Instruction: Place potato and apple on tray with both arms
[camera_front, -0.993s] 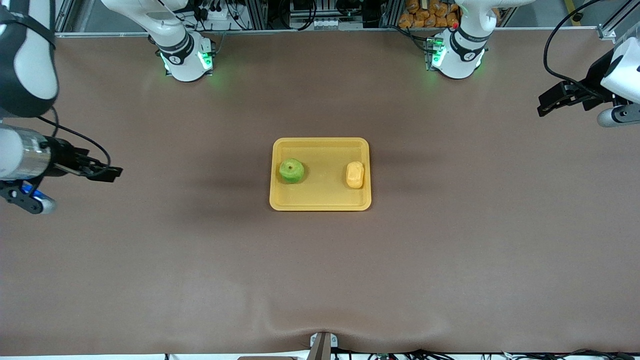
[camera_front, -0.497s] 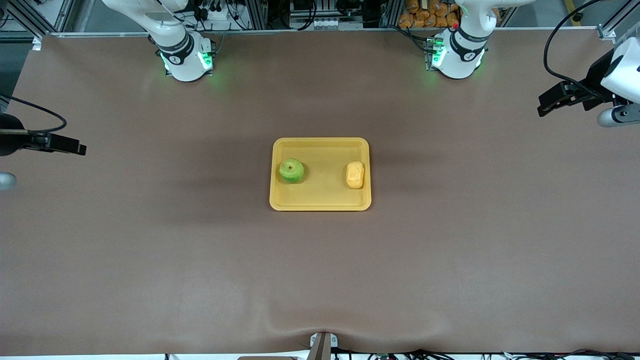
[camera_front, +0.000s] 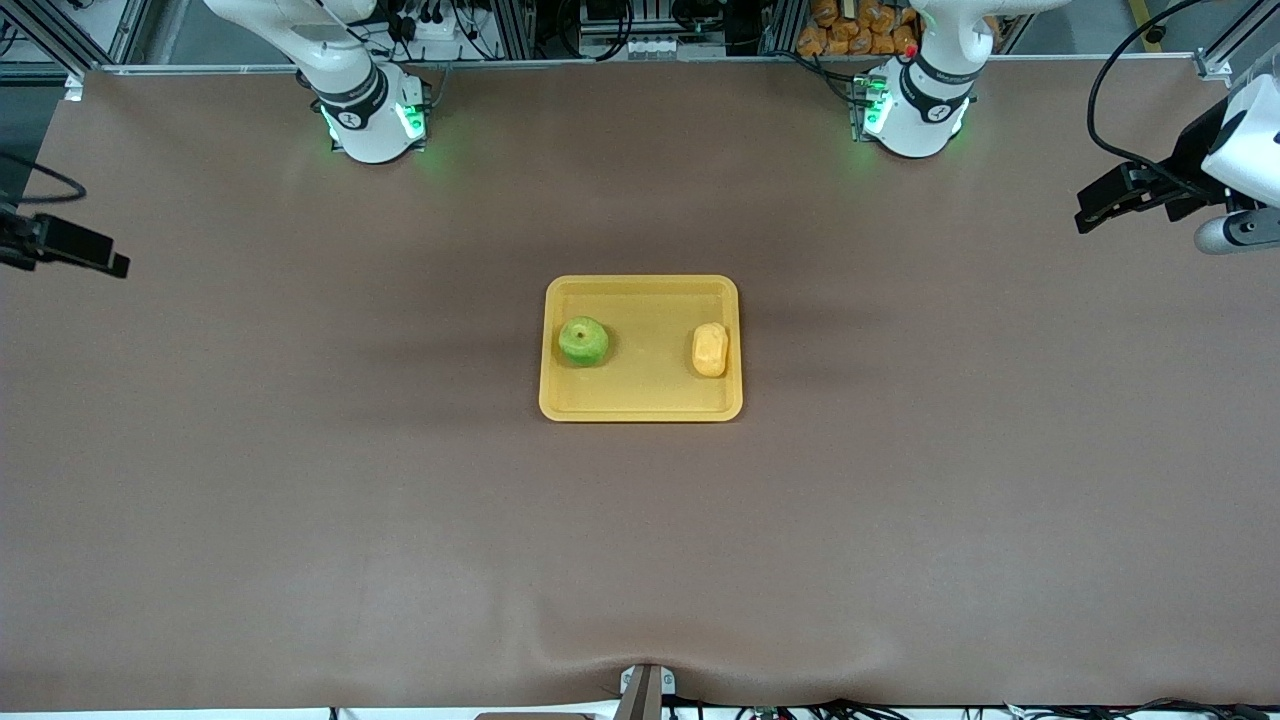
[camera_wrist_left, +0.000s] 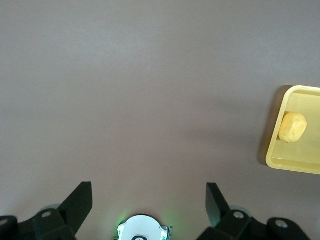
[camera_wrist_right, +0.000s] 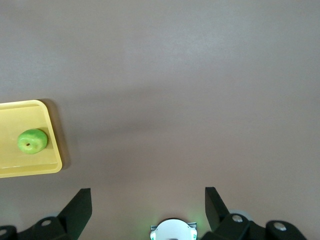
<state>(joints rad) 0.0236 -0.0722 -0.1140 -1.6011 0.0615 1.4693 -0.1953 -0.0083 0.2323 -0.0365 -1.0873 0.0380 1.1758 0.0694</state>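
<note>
Yellow-orange tray (camera_front: 641, 283) sits at the centre of the front frame on the brown surface (camera_front: 640, 560).

- Apple (camera_front: 583, 341): green, stem dimple up, inside the tray at the end toward the right arm, close to the rim there. Resting on the tray floor, nothing touching it.
- Potato (camera_front: 710, 350): yellow-orange, oblong, inside the tray at the end toward the left arm, just beside that rim. Well apart from the apple, with bare tray floor between them.
- Left tool (camera_front: 1085, 212): at the frame's edge on the left arm's end, over bare surface, well away from the tray. The left wrist view shows the fingers spread wide with nothing between them; the potato (camera_wrist_left: 292, 126) is small, off at that picture's margin.
- Right tool (camera_front: 105, 258): at the frame's edge on the right arm's end, upper half of the frame, over bare surface. The right wrist view shows the fingers apart and empty; the apple (camera_wrist_right: 32, 141) lies off at that picture's margin, in the tray.

Judgement on progress: both items lie inside the rim, neither is perched on the edge, and neither tool holds anything. The placing looks complete. No loose produce shows elsewhere on the surface, so nothing seems left to fetch. At most what remains is parking the arms; both already hang clear of the tray.
</note>
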